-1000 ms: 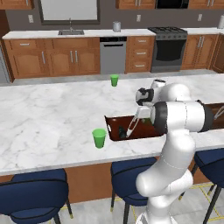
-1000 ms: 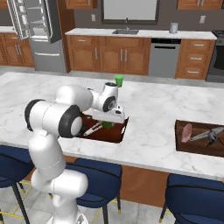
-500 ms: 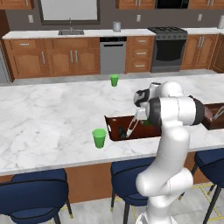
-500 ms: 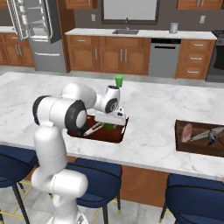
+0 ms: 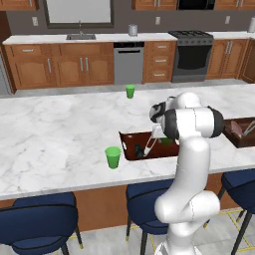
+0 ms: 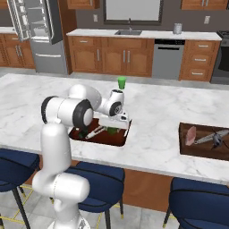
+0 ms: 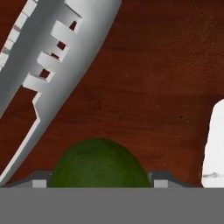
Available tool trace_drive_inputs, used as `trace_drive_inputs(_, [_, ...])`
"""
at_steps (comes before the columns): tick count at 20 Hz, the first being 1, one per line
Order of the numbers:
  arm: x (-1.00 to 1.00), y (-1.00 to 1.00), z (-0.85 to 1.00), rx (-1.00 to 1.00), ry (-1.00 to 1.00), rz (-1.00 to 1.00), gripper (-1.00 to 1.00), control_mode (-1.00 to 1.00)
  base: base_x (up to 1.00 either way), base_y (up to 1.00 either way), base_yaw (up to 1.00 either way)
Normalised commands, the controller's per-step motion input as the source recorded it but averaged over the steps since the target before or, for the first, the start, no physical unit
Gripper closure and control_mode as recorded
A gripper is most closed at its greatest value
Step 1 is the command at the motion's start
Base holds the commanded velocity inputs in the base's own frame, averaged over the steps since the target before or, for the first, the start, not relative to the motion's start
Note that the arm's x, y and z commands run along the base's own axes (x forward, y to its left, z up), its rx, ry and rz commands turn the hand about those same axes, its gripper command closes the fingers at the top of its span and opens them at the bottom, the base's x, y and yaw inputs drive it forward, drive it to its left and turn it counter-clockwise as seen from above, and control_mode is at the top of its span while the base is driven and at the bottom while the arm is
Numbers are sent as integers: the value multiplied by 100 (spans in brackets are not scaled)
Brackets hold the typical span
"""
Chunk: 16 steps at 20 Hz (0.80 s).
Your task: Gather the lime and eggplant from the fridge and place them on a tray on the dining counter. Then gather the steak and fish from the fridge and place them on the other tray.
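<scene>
you're over the near tray (image 5: pixel 130 151) on the marble surface (image 5: pixel 60 134), with the lime (image 7: pixel 99 164) sitting between your fingers (image 7: pixel 161 180), low above the tray floor. the fingers stand wide, though i can't tell if they grip it. lift straight up without nudging the lime, and clear the grey slotted utensil (image 7: pixel 52 65) beside it.

Wooden cabinets (image 5: pixel 64 69) along the back wall (blue stools (image 6: pixel 96 185) nearer)
</scene>
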Motion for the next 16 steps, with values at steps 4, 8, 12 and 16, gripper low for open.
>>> trace_drive_inputs(4, [8,0,-25,0,2,0,-100,-100,0,0,0])
trace_drive_inputs(8, [-2,-3,-1,0,0,0,-100,-100,0,0,0])
trace_drive_inputs(12, [-34,0,12,0,0,0,-100,-100,0,0,0])
trace_drive_inputs(16, [-17,6,50,0,-1,0,-100,-100,0,0,0])
